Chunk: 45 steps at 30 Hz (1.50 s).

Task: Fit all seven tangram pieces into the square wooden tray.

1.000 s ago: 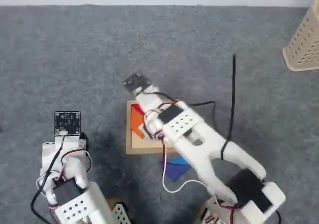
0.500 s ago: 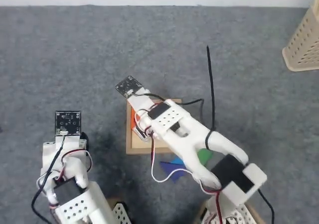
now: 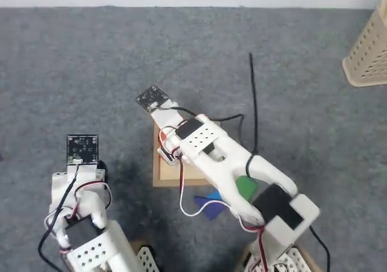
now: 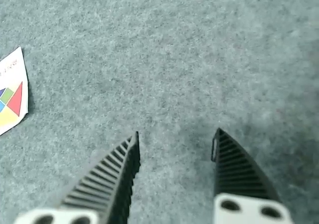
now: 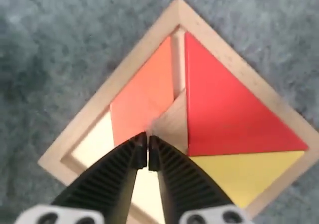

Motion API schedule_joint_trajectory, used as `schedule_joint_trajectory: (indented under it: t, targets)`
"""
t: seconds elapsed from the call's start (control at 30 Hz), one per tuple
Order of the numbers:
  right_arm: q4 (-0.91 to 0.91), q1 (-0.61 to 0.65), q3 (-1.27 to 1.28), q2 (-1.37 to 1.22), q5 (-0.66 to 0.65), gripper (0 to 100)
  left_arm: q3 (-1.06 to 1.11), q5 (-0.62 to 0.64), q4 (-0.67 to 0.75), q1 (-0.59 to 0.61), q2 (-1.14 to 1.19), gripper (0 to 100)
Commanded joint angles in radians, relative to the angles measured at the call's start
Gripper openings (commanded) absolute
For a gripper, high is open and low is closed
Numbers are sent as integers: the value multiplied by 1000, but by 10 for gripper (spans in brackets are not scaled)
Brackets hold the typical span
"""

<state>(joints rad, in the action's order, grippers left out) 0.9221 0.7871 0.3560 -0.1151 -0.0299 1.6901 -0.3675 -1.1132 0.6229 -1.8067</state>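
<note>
High view: the right arm lies stretched across the square wooden tray (image 3: 158,178) and covers most of it; a blue piece (image 3: 213,209) and a green piece (image 3: 247,186) lie on the grey mat just beside the tray's near edge, partly under that arm; the left arm (image 3: 81,223) sits well apart from the tray; a slotted basket (image 3: 369,42) stands at the far corner. Left wrist view: the left gripper (image 4: 177,134) hangs over bare mat with its jaws spread wide and nothing between them; a printed card (image 4: 12,92) lies off to one side. Right wrist view: the right gripper (image 5: 147,137) has its jaws pressed together on nothing, tips at the near corner of the orange piece (image 5: 142,99); whether they touch it I cannot tell; the orange piece sits askew, with a small plain wood-coloured piece between it and the red triangle (image 5: 224,104); the yellow triangle (image 5: 244,171) lies flush against the red one; so 4 pieces sit inside the tray rim (image 5: 112,84). Handling, as a judgement: the pieces look thin, stiff, light and smooth, so they should slide readily under a push from closed tips; lifting one likely calls for a pinch across 2 opposite edges, since a flat face gives no hold. Only the right wrist view shows the tray's inside; the high view alone shows the loose blue and green pieces; the card appears just in the left wrist view.
</note>
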Motion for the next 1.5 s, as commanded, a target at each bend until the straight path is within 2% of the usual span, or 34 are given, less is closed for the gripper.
schedule_joint_trajectory:
  t: [0.0, 0.17, 0.33, 0.67, 0.93, 1.1, 1.33, 1.47]
  targets:
    - [12, 16, 6, 170, -5, 6, -5, -8, -6, -5, -9, 218]
    - [-127, 76, 147, 223, -15, 6, -5, -8, -6, -5, -9, 218]
    - [-163, 84, 137, 137, -61, 6, -5, -8, -6, -5, -9, 218]
    - [-42, 27, -121, -142, -77, 6, -5, -8, -8, -5, -9, 218]
    - [-13, 4, -216, -236, -77, 6, -5, -8, -8, -5, -9, 218]
    - [-7, 4, -210, -171, -75, 6, -5, -8, -8, -5, -9, 218]
    - [162, -7, -210, 54, -71, 6, -5, -8, -8, -5, -9, 218]
    - [280, -87, -210, 194, -72, 6, -5, -8, -8, -5, -9, 218]
